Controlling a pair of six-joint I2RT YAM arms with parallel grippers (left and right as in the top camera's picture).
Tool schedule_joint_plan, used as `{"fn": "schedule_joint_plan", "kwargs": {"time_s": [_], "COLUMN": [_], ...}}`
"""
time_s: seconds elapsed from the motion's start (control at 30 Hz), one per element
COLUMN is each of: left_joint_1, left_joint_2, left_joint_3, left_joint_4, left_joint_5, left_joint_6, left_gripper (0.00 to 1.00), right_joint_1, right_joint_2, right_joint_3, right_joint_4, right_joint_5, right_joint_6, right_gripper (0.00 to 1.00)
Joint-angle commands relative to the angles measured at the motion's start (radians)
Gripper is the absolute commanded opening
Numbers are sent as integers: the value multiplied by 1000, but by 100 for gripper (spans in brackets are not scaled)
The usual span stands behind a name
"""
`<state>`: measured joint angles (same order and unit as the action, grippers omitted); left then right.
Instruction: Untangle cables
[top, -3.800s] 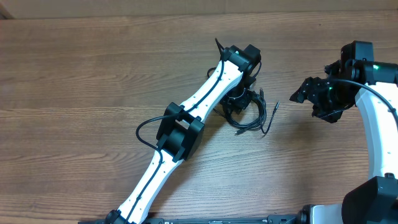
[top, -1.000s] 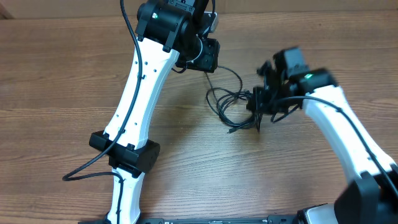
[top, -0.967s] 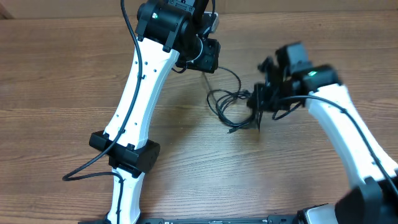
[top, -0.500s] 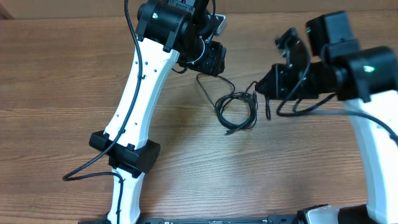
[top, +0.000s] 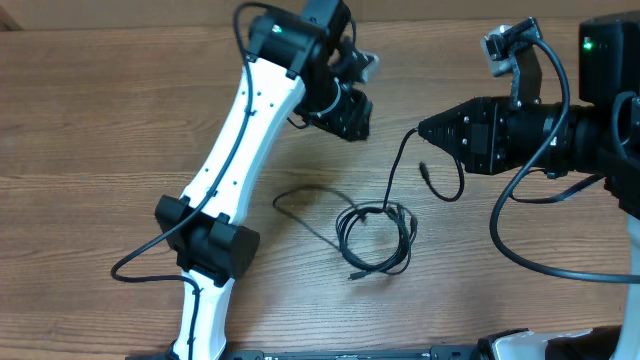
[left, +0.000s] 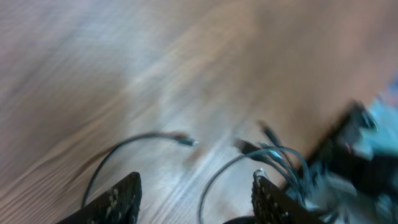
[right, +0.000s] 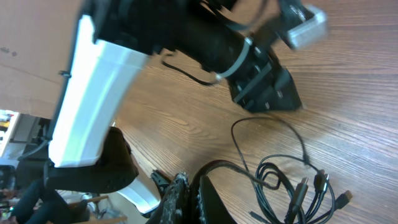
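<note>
Thin black cables (top: 392, 211) — loose coil, trailing ends

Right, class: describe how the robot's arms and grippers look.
The left arm and right arm have white shells, black joints and black wiring running alongside. The left gripper and right gripper are black. A green light glows on the right arm.

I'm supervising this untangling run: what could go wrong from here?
1. The right hand is shut on one strand of the thin black cables, whose coil lies on the wooden table; pulling could tighten the tangle.
2. The open left hand holds nothing, so the coil may just drag along.
</note>
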<state>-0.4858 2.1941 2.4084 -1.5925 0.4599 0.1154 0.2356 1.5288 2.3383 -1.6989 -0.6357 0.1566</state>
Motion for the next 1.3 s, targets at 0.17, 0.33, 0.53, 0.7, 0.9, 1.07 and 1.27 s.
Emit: {"fn": "schedule_joint_plan", "kwargs": {"time_s": [0.17, 0.33, 0.53, 0.7, 0.9, 1.07, 1.27], "left_joint_1": [-12, 36, 113, 87, -5, -75, -97], "left_joint_2": [5, 5, 4, 5, 5, 5, 5], "left_joint_3": [-127, -134, -146, -225, -370, -401, -404], "left_joint_4": [-92, -98, -98, -52, 121, 181, 188], "left_joint_5": [319, 341, 372, 381, 429, 421, 399], "left_joint_6": [517, 513, 441, 476, 478, 488, 491], "left_gripper": [60, 62, 60, 63, 68, 74, 68], "right_joint_1": [-1, -1, -1, -1, -1, -1, -1], "right_joint_2": [6, 6, 7, 12, 27, 33, 33], "right_joint_3": [18, 18, 18, 18, 18, 18, 18], "right_joint_4": [5, 5, 5, 5, 5, 5, 5], "right_joint_5": [-34, 6, 6, 6, 6, 6, 6], "right_joint_6": [3, 25, 25, 25, 25, 25, 25], "right_gripper": [4, 4, 4, 4, 4, 4, 4]}}
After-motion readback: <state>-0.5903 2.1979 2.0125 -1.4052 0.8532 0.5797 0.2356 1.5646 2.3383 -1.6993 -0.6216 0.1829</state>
